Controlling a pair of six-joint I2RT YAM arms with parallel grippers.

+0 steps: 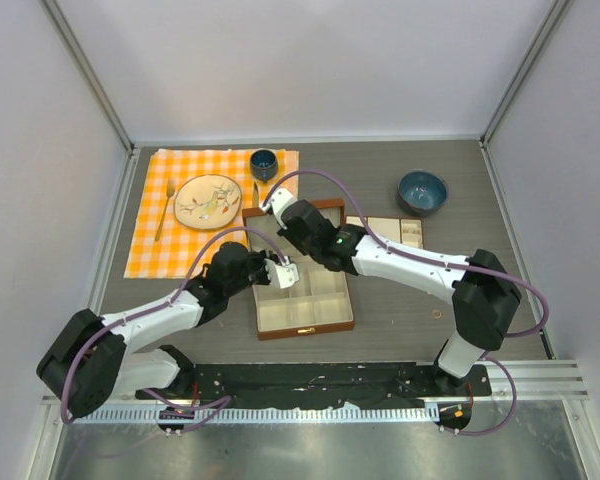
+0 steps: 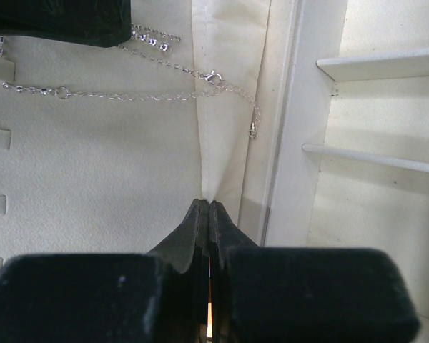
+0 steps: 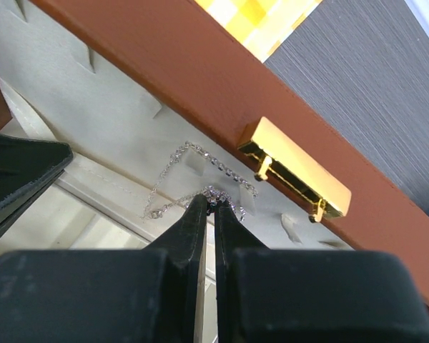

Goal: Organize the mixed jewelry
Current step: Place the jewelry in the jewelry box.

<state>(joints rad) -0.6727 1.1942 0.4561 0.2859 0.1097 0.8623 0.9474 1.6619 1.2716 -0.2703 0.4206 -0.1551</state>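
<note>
Top cam: we have it fixed high behind the arm bases, looking down on the whole table (image 1: 400, 320) from far out. The box (image 1: 305, 333) sits small mid-frame.

Left wrist cam sits right behind the left jaws, looking along them, very close. Cream lining (image 2: 93, 179) lies ahead of the tips, the chain (image 2: 129, 95) further beyond, dividers (image 2: 379, 64) to their right.

Right wrist cam has the same mount behind the right jaws, also close. It faces the lid rim (image 3: 164, 71) and gold clasp (image 3: 293, 168), up-right of the tips.

We see the box in all three; both wrist views share the chain.

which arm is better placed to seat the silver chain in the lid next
Right: the right end effector grips the chain at the lid lining; the left end effector pinches a fabric fold, off the chain.
</note>
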